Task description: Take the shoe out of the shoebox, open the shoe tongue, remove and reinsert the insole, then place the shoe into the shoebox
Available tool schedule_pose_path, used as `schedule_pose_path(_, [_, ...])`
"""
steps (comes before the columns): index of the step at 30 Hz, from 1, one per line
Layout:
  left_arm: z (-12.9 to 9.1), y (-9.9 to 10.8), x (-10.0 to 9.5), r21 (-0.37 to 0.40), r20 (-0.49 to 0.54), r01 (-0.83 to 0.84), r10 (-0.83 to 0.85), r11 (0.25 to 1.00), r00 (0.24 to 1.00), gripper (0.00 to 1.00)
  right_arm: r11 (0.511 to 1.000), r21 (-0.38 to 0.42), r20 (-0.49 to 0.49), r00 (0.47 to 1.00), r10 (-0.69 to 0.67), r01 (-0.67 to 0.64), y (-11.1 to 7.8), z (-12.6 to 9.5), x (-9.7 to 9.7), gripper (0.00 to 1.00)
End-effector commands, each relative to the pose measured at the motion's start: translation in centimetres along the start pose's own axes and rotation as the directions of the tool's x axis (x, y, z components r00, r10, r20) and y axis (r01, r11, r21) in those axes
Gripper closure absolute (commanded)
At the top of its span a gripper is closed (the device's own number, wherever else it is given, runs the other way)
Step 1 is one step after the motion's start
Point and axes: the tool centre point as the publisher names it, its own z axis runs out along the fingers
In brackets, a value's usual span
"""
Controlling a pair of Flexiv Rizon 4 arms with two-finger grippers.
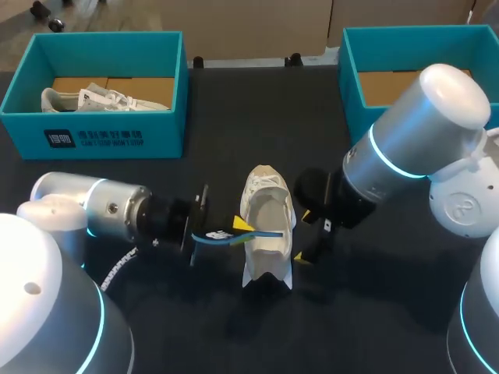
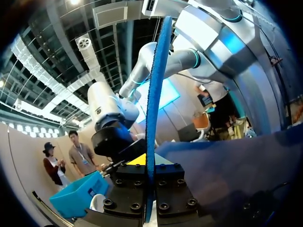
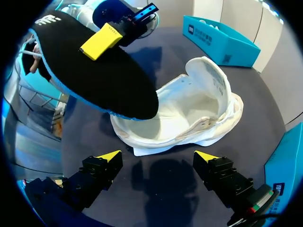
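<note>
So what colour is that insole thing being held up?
The insole is black with a blue edge, clearest in the right wrist view.

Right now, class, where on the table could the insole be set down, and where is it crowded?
Free: the table between the left shoebox and right shoebox, beyond the shoe. Crowded: around the shoe, where the left gripper holds the insole over it and the open right gripper stands beside it.
</note>
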Motion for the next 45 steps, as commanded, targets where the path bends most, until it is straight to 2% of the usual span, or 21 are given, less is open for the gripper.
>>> schedule_pose_path(1, [0.6,0.0,0.2,-0.008,0.015,0.01,-0.01,1.0,1.0,1.0,1.0,0.0,0.002,1.0,0.0,0.0,0.0,0.1,0.1,0.0])
schedule_pose_path(14, [1.0,1.0,0.0,-0.027,0.03,0.03,-0.029,0.999,0.999,1.0,1.0,0.0,0.002,1.0,0.0,0.0,0.0,0.1,0.1,0.0])
schedule_pose_path(26, [1.3,2.7,0.3,-0.044,0.03,0.033,-0.032,0.999,0.999,1.0,1.0,0.0,0.002,1.0,0.0,0.0,0.0,0.1,0.1,0.0])
schedule_pose_path(45, [1.3,5.7,-0.5,-0.077,0.053,0.029,-0.025,0.997,0.998,1.0,1.0,0.0,0.002,1.0,0.0,0.0,0.0,0.1,0.1,0.0])
